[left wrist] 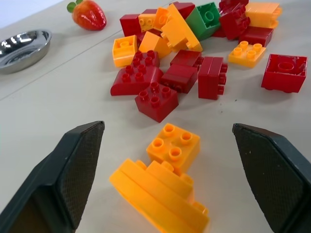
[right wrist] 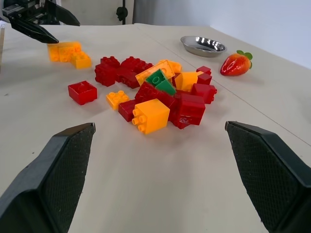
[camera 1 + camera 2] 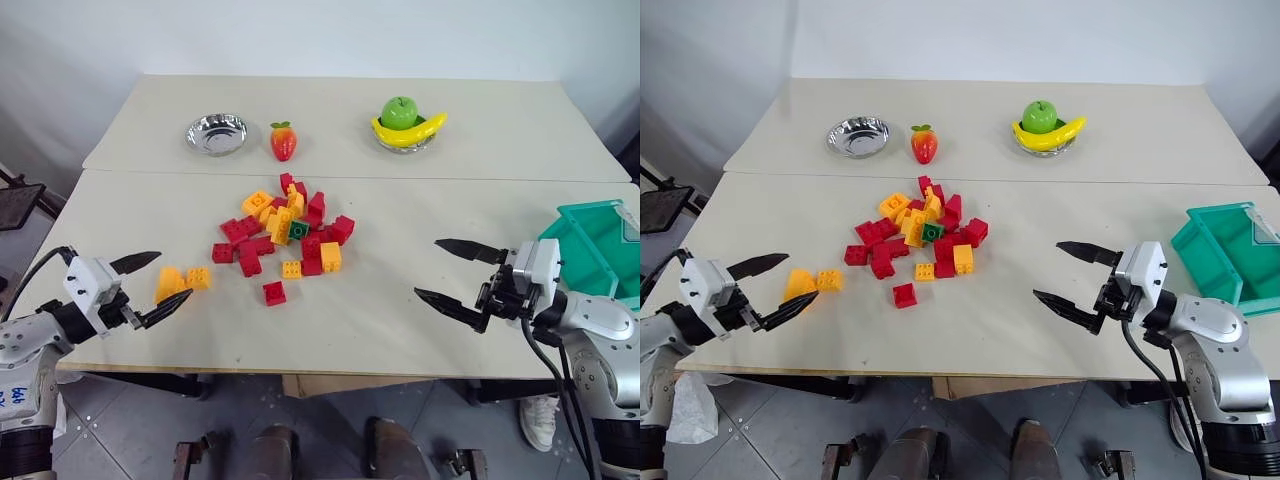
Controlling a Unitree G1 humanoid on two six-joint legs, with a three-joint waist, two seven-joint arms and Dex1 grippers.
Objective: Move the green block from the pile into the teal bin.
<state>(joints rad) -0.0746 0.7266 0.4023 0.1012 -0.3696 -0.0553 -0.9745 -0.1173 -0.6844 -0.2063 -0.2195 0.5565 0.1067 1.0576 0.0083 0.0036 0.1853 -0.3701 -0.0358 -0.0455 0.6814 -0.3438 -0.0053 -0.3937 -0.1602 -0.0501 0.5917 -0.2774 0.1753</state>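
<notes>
I had both arms out low in front of me, forearms coming in from the two sides and bent inward at the wrists. My left hand (image 3: pixel 150 287) sat level at the near left edge of the counter, pointing in toward the middle, its two black fingers spread wide apart with nothing between them. My right hand (image 3: pixel 455 273) sat level at the near right, pointing in toward the left, fingers (image 2: pixel 51 179) likewise splayed wide and empty. The two hands faced each other, well apart. Neither hand touched anything.
</notes>
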